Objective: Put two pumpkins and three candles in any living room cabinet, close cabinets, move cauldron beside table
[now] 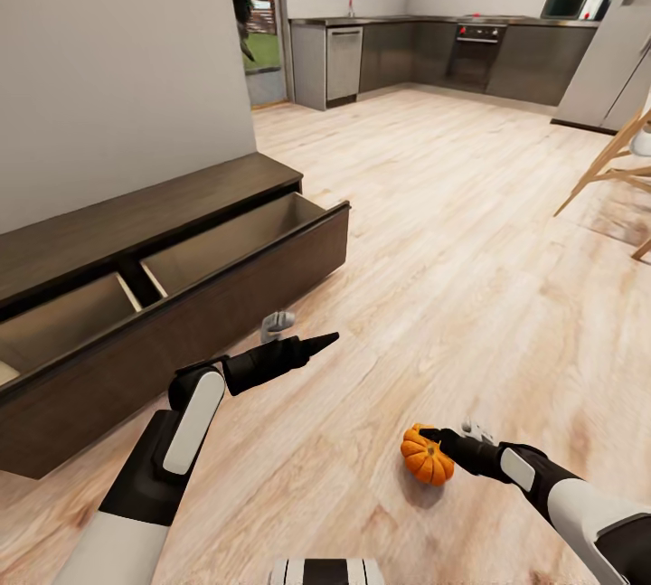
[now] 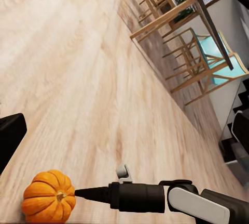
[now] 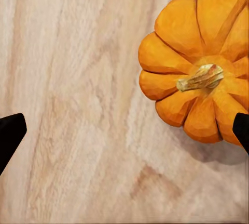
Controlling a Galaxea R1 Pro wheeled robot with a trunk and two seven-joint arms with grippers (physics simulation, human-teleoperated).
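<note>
1. Head view, from the left: the cabinet (image 1: pixel 172 296) stands by the wall with its wide drawer pulled out, so things can be dropped in from above.
2. Left gripper (image 1: pixel 321 343) hovers near the drawer front; its fingers are spread wide open and hold nothing.
3. Pumpkin (image 1: pixel 426 456) sits upright on the wooden floor (image 1: pixel 452 232), well apart from the cabinet.
4. Right gripper (image 1: pixel 432 434) reaches over it with jaws spread wide, probably to grasp it; the pumpkin lies off-centre between them.
</note>
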